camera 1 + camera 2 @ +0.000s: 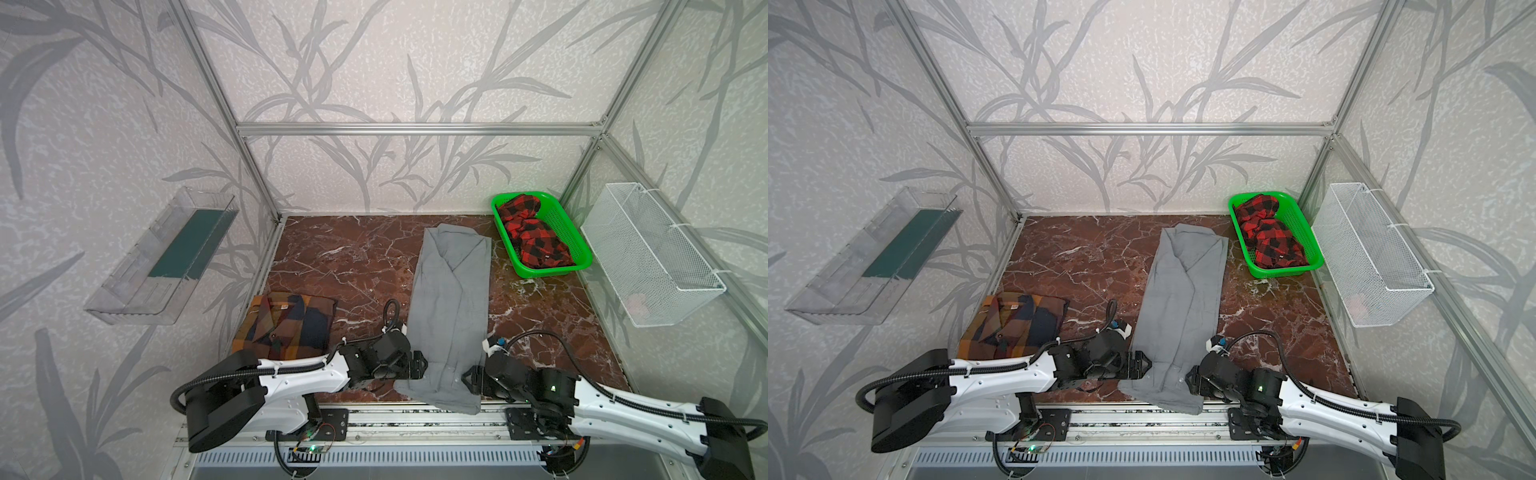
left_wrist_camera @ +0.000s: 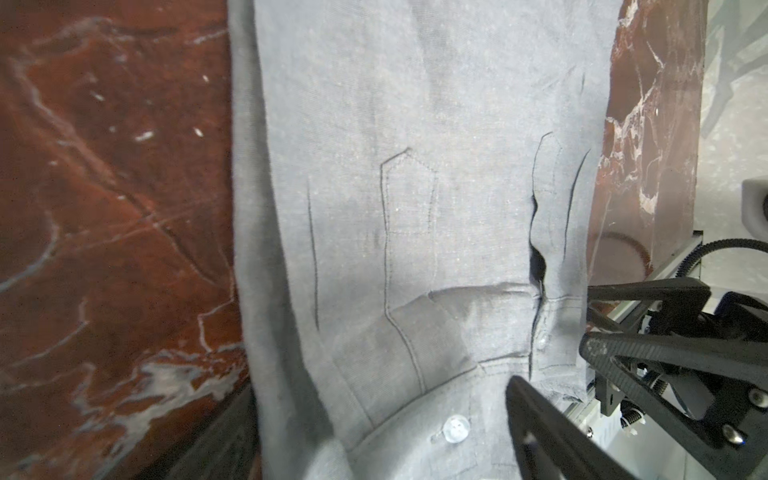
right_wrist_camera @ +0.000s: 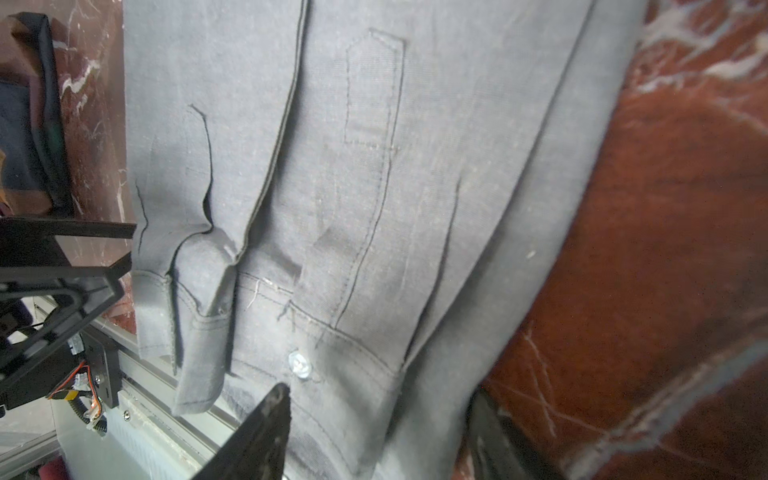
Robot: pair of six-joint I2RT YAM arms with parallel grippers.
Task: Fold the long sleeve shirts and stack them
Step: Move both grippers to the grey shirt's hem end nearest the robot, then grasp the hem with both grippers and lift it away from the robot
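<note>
flanking the grey shirt (image 1: 446, 299) that lies between them, the left hand (image 1: 422, 365) and right hand (image 1: 467, 377) are both spread, pinching nothing. i think a shallow pinch may catch only the top layer, and the end overhanging the worktop (image 1: 353, 266) may drag.

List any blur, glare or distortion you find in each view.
Both top views: sharp, but the frame posts lean outward from the wide lens, and light glares off the table beside the green basket. Left wrist view: grey shirt crisp, left arm's finger soft. Right wrist view: table smeared, right arm's finger blurred.
</note>
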